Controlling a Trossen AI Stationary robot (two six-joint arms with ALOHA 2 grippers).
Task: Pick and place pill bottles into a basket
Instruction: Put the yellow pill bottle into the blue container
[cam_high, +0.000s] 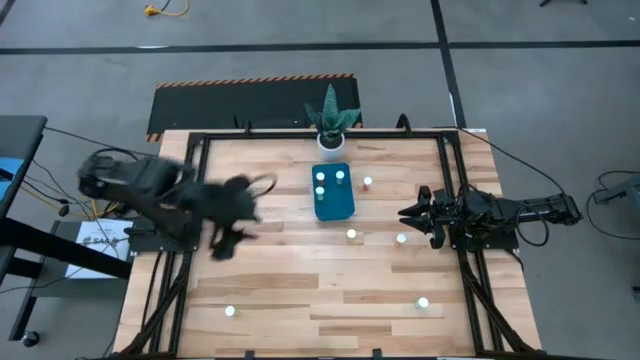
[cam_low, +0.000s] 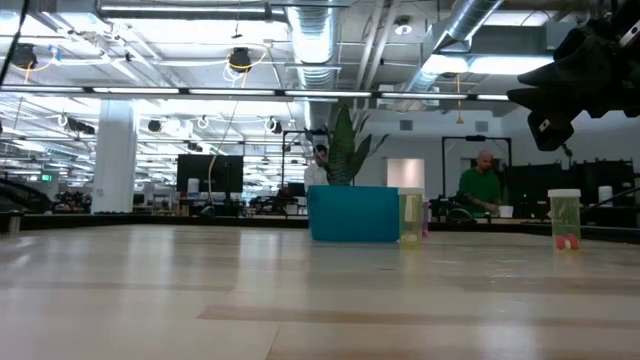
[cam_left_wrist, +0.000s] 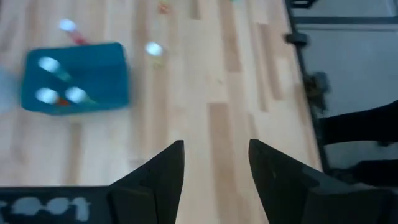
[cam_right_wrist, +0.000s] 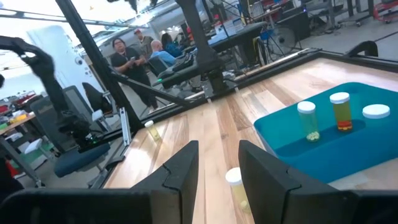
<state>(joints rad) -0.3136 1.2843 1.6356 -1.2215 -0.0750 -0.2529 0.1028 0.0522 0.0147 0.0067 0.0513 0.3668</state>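
currently three pill bottles (cam_high: 321, 177) stand upright inside the basket (cam_high: 334, 205), caps up, so the job looks roughly a third done. left gripper (cam_left_wrist: 214, 165) hangs above bare table with its fingers apart and nothing between them; the basket lies ahead of it and off to one side, well apart, and one loose bottle (cam_left_wrist: 153, 49) stands just beyond the basket's corner. this pose reads as a transit between drop and next pick, though that is a judgement. right gripper (cam_right_wrist: 217, 163) is held well above the tabletop near the table's right edge, fingers apart and empty, aimed toward the basket, with a bottle (cam_right_wrist: 234, 179) just ahead of its tips. other bottles stay scattered: two near the right gripper, two toward the front edge. a potted plant (cam_high: 331, 120) stands behind the basket.
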